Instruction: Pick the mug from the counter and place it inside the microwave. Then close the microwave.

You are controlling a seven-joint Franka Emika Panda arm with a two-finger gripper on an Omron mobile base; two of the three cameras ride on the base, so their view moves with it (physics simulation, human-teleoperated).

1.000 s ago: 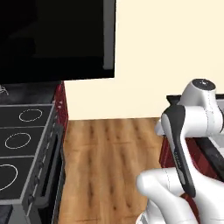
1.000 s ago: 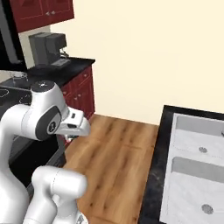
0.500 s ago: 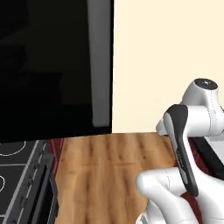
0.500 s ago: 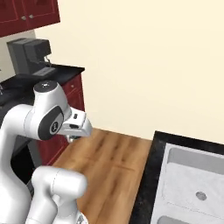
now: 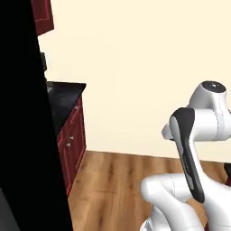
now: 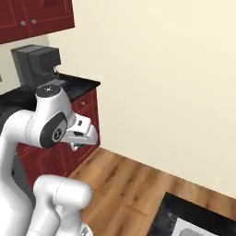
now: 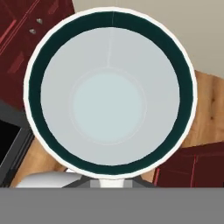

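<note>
The whole scene has slid across both base views since the earlier frames, so the base has turned: the stovetop has left the left base view, where a tall black panel now fills the left side. Beyond it a stretch of black counter above red drawers runs to the cream wall, with wooden floor below. In the right base view the coffee machine stands on the same counter under red upper cabinets, and the end effector hangs folded close beside the arm's elbow, above the floor and well clear of the counter. A bit of teal shows just under it. In the hand view the mug sits right up against the camera, its teal band and pale inside seen from straight above; the end effector is clamped on the mug, held in the air over floor and red cabinet fronts.
</note>
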